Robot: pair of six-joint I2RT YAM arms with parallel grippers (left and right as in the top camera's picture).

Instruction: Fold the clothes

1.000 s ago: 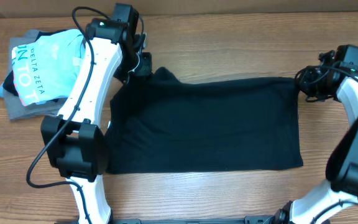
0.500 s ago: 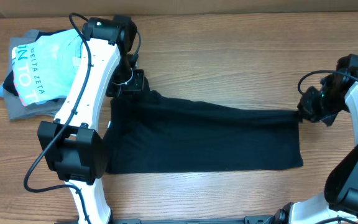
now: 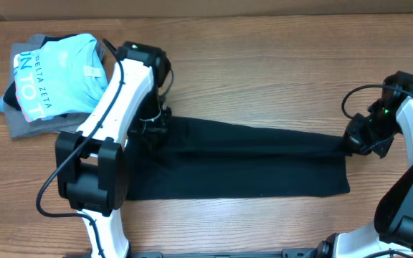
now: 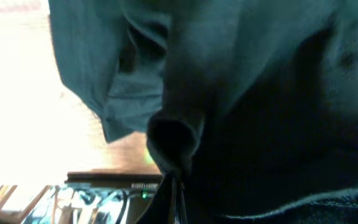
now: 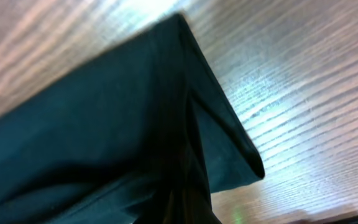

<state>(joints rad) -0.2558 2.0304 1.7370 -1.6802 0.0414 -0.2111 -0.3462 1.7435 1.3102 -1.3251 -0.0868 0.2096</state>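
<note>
- Overhead: black T-shirt lies across table centre, long axis 9-to-3 o'clock. It is now a narrower band than 1 s ago.
- Change: the far (12 o'clock) edge sat much higher up the table before. Both arms have dragged it toward 6 o'clock, so the top half is coming over the bottom half.
- L gripper is at the shirt's 9 o'clock end, at the far corner. It came down from about 11 o'clock.
- L wrist view: cloth bunched into a tube right at the tips of the L gripper, fingers clenched on fabric.
- R gripper is at the 3 o'clock end and has also slid toward 6. The corner rides with it.
- R wrist view: folded shirt edge fills the frame over bare wood. Fingers are lost in dark cloth, so the R grip reads as clamped on the corner, judged from the cloth following it.
- Near hem at 6 o'clock is flat on the table and hasn't shifted.
- Meaning: lengthwise half-fold is under way, approx halfway. The carried edge hasn't met the near hem yet.
- Risk: the middle sags between the grips, so it could wrinkle.
- Light blue T-shirt and grey folded garment are stacked at 10 o'clock, unchanged.
</note>
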